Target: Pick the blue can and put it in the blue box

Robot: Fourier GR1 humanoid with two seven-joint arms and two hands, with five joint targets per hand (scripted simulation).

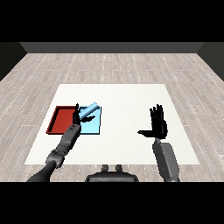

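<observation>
**Can held over blue tray, release pending**

Your left hand point(77, 116) has its fingers curled round the blue can point(89, 110), tilted above the blue tray point(93, 127), probably ready for release. The red tray point(61, 120) sits just beside it. Your right hand point(158, 123) hangs open-fingered, well apart over the counter point(127, 100); nothing blocks the drop.

A bare test room: white table point(131, 94) on grey plank floor point(109, 65), dark walls point(109, 46).
</observation>
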